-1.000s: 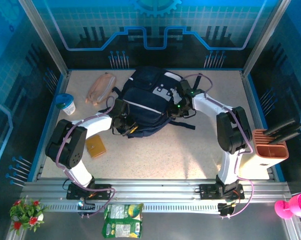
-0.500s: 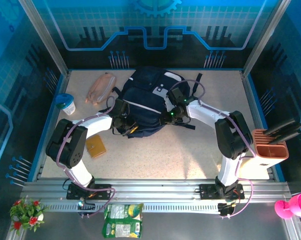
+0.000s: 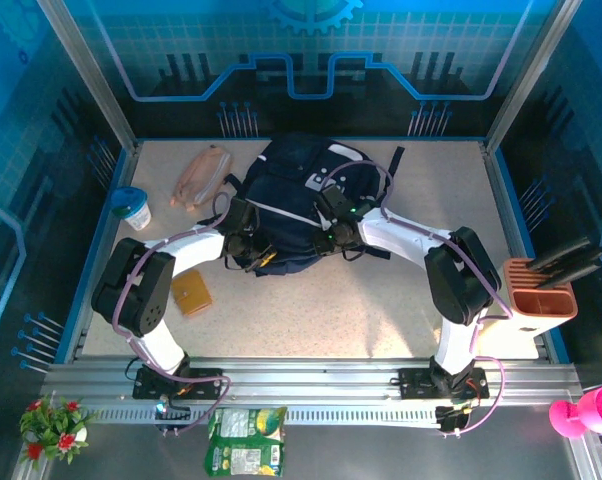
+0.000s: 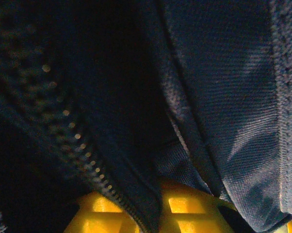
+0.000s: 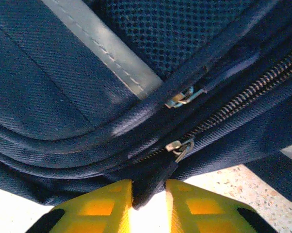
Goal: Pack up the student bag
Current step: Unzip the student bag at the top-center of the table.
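Nearest, well on the near side of the student bag (image 3: pixel 286 195) & beyond the table's near rail: green-yellow snack packet (image 3: pixel 243 440). A flat tan wallet-like item (image 3: pixel 192 292) lies on the table (image 3: pixel 311 310) to the bag's near-left, apart from it. An orange rack (image 3: pixel 541 290) stands well off to the bag's right.

L gripper (image 3: pixel 244 240) is pushed into the bag's near-left corner. On the L wrist cam, dark fabric folds & a row of zip teeth drape over its yellow fingers (image 4: pixel 185 213). Cloth covers the gap, so can't tell how wide the jaws stand.

R gripper (image 3: pixel 328 238) sits at the bag's near edge, to the right of the L one. On the R wrist cam its yellow fingers (image 5: pixel 100 204) are nearly together, pinching a dark pull tab (image 5: pixel 153 182) that hangs from a zip slider (image 5: pixel 179 145).

The bag lies flat mid-table, toward the far side, front up, w/ a thin white stripe (image 3: pixel 286 215) across it & a white patch (image 3: pixel 321 183) further back.

A cup w/ blue lid (image 3: pixel 131 207) stands well left of the bag. A pink pouch (image 3: pixel 203 175) lies just beside the bag's far-left.
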Available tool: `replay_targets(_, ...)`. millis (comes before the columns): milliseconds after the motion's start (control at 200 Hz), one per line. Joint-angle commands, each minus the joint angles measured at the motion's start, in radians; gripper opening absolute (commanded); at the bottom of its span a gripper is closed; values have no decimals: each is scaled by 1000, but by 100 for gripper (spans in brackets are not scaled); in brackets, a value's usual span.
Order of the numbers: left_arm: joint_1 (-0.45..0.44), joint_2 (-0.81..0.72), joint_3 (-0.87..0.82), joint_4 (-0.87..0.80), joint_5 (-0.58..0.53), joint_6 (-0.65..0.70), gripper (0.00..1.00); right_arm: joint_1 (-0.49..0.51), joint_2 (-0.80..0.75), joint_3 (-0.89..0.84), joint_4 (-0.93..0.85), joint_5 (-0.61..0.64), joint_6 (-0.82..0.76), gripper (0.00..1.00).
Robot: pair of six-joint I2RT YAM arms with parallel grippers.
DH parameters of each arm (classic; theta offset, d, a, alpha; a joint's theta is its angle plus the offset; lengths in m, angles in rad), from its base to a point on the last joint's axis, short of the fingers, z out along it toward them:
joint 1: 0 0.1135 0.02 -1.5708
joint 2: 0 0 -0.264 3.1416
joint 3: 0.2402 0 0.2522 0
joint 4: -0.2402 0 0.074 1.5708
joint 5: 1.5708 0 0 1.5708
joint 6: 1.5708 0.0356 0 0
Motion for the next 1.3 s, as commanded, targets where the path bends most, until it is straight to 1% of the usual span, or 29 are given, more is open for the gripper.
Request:
replay_targets(0,-6,13,1,-18,5,19,14,9,10,29,-38,74,22,23)
replay_targets(120,-6,11,1,-18,4,19,13,7,28,58,-60,87,45,23)
replay_targets(280,-6,7,-2,-20,4,19,14,9,29,67,-34,44,57,31)
replay_targets(345,-7,5,-3,-20,3,19,14,9,21,62,-22,43,60,32)
replay_targets(495,-6,5,-5,-20,1,18,14,4,49,81,-57,52,72,25)
replay_targets(640,-6,2,-6,-22,1,19,13,3,51,65,-64,51,80,20)
replay_targets(1076,-7,2,2,-23,3,17,13,-16,77,66,-103,47,88,18)
replay_targets(1096,-8,2,2,-23,3,17,14,-16,77,65,-101,49,87,17)
replay_targets(1161,-7,3,4,-23,4,18,14,-16,72,60,-91,51,81,7)
replay_targets(1226,-8,5,8,-22,6,17,13,-13,59,50,-67,38,62,0)
replay_targets(1296,-12,7,17,-21,15,15,13,0,41,41,-40,16,33,0)
